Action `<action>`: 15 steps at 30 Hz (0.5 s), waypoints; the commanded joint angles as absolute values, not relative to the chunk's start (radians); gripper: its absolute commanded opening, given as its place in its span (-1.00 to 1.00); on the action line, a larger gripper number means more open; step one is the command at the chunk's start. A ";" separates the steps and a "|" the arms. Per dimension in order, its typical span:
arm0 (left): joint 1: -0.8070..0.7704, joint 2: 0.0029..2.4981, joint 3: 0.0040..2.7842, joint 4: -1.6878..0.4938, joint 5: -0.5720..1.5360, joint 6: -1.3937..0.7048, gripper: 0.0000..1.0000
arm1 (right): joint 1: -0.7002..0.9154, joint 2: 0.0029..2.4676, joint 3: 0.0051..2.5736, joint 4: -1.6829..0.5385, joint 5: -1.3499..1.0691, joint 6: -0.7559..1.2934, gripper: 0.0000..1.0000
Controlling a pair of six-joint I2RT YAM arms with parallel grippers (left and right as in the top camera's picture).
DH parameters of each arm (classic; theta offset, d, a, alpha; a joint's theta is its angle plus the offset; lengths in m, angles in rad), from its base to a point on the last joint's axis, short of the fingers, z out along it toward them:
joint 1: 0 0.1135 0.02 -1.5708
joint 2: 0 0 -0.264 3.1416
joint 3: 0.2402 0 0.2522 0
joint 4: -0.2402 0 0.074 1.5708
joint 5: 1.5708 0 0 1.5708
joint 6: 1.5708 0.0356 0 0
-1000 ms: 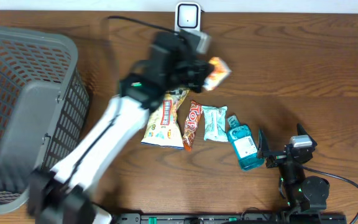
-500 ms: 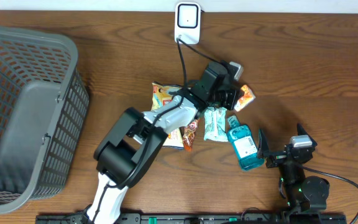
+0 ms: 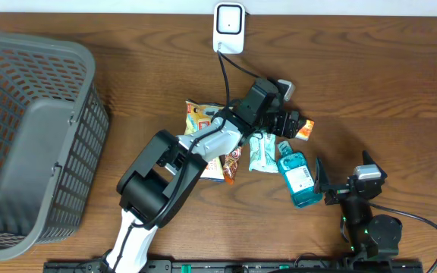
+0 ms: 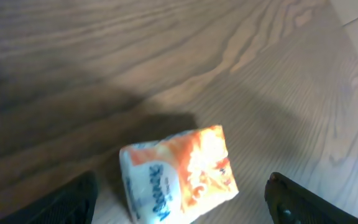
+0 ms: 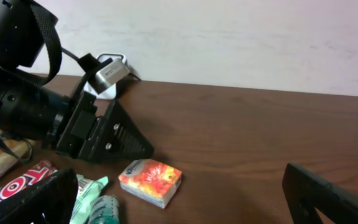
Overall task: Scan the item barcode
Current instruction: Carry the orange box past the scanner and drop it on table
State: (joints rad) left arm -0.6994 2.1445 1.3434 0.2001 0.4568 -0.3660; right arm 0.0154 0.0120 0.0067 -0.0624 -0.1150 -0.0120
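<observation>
An orange and white tissue pack (image 3: 305, 129) lies flat on the wooden table, right of the pile of goods. My left gripper (image 3: 297, 126) reaches to it from the left and is open. In the left wrist view the pack (image 4: 179, 171) rests on the wood between the two dark fingertips (image 4: 67, 202), with a gap on each side. My right gripper (image 3: 345, 174) stands open near the front right, and its view shows the tissue pack (image 5: 151, 182) ahead of it. A white scanner (image 3: 228, 20) stands at the table's far edge.
A blue mouthwash bottle (image 3: 298, 178), a mint green sachet (image 3: 262, 149), a red candy bar (image 3: 235, 155) and a yellow snack bag (image 3: 202, 140) lie in a cluster mid-table. A grey basket (image 3: 29, 136) fills the left side. The left arm's cable (image 3: 222, 72) loops to its wrist camera.
My left arm swung from the scanner down to the right with the tissue pack. Its jaws then opened and the pack now lies on the table. The right arm stayed still.
</observation>
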 commanded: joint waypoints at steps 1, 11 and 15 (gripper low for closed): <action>-0.680 2.067 1.353 0.157 0.449 -0.343 0.70 | 0.020 0.007 0.006 -0.065 -0.113 -0.020 0.98; -0.671 1.868 1.353 -0.160 0.133 -0.228 -0.85 | 0.020 0.007 0.006 -0.064 -0.114 -0.020 0.98; -0.671 1.762 1.353 -0.270 0.002 -0.209 -0.85 | 0.020 0.007 0.006 -0.065 -0.114 -0.020 0.99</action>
State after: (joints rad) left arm -0.6750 1.8351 1.3434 -0.2317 0.1585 -0.2523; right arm 0.0154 0.0120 0.0067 -0.0620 -0.1150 -0.0120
